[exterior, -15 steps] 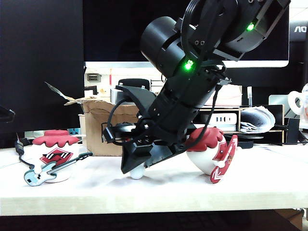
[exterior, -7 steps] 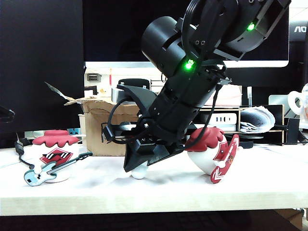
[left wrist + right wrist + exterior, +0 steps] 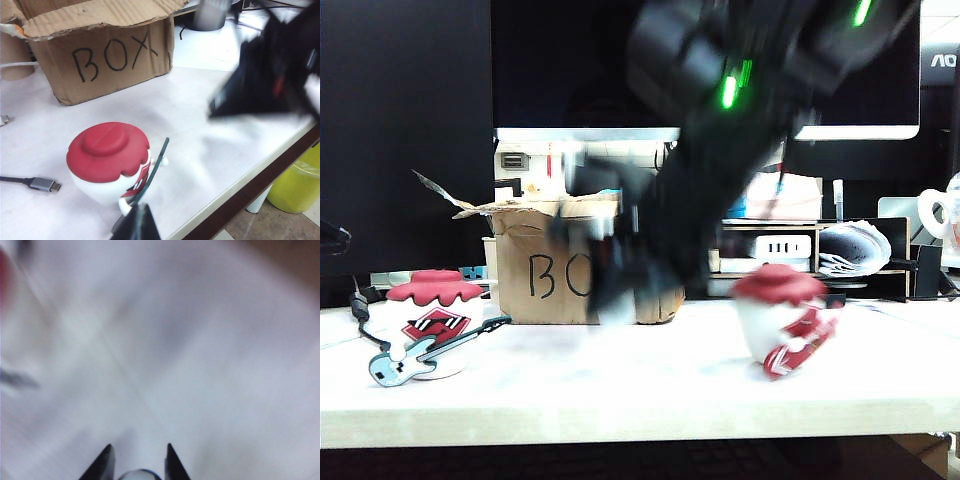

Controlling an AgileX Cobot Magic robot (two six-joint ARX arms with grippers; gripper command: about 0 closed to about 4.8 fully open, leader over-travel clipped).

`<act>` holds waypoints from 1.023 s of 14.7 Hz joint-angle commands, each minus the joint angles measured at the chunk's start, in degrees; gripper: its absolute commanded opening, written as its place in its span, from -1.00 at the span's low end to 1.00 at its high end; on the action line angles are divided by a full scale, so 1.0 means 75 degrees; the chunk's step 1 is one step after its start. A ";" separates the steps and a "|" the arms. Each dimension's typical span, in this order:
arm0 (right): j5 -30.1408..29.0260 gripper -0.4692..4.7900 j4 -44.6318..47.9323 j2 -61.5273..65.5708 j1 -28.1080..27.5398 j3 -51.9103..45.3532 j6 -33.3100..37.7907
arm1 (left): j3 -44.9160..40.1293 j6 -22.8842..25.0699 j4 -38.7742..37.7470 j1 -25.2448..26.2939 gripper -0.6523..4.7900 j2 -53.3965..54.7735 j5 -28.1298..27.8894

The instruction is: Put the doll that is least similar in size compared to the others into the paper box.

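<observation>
The tiny white round-headed doll [image 3: 136, 474] sits pinched between the two tips of my right claw [image 3: 136, 462], up above the white table [image 3: 650, 385]. The arm is a blur in front of the brown cardboard box [image 3: 535, 265] with BOX written on it. I think quick swinging could shake the doll loose, since I hold just a bit of it. My left claw [image 3: 137, 222] stands shut and empty.

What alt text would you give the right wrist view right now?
The right end effector hangs over the blurred white tabletop, its two dark fingertips close together around a small rounded white thing at the picture's edge, probably the doll. Motion blur smears the rest; a red patch shows at one edge.
</observation>
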 commanded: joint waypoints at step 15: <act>-0.0353 -0.42 0.0667 -0.0219 -0.1343 0.2885 -0.0723 | 0.0009 0.0000 0.0067 0.0006 -0.78 -0.0341 -0.0003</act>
